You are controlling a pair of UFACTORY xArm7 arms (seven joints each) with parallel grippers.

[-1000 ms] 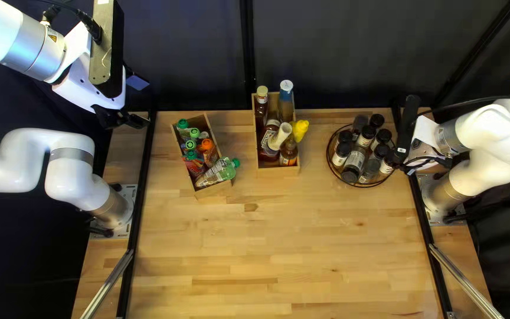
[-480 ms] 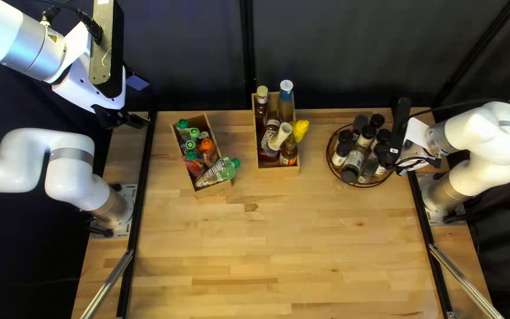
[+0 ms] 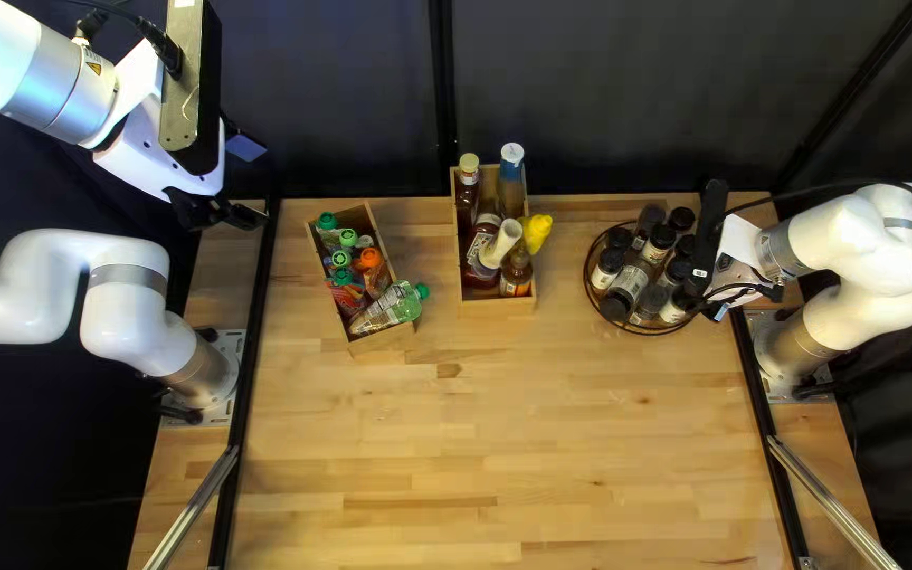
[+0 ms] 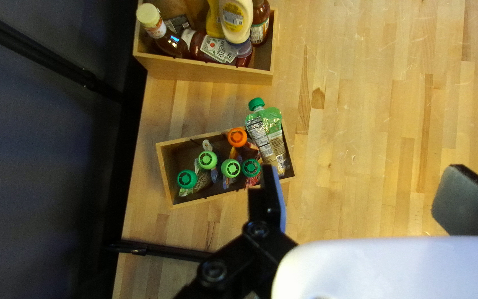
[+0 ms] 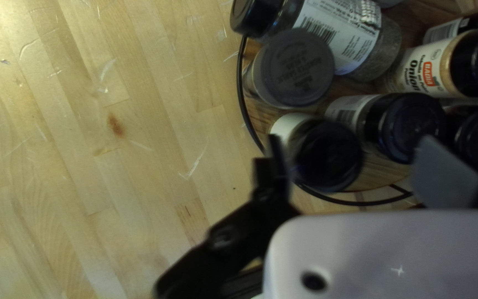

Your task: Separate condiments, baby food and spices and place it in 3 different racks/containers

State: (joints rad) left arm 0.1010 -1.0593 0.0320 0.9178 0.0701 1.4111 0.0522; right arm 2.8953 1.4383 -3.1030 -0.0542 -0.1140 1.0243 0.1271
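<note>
Held left hand (image 3: 247, 182) released in the air, right hand (image 3: 701, 301) released at spice jars (image 3: 633, 283) in a round rack (image 3: 646, 334); had condiments (image 3: 516, 277) and baby food pouches (image 3: 391, 306) in separate wooden boxes (image 3: 498, 307).

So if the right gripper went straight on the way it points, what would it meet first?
Probably one of two black-lidded spice jars in the round tray, seen between the open fingers of the right gripper. Depth is unclear, so I can't say which comes first.
</note>
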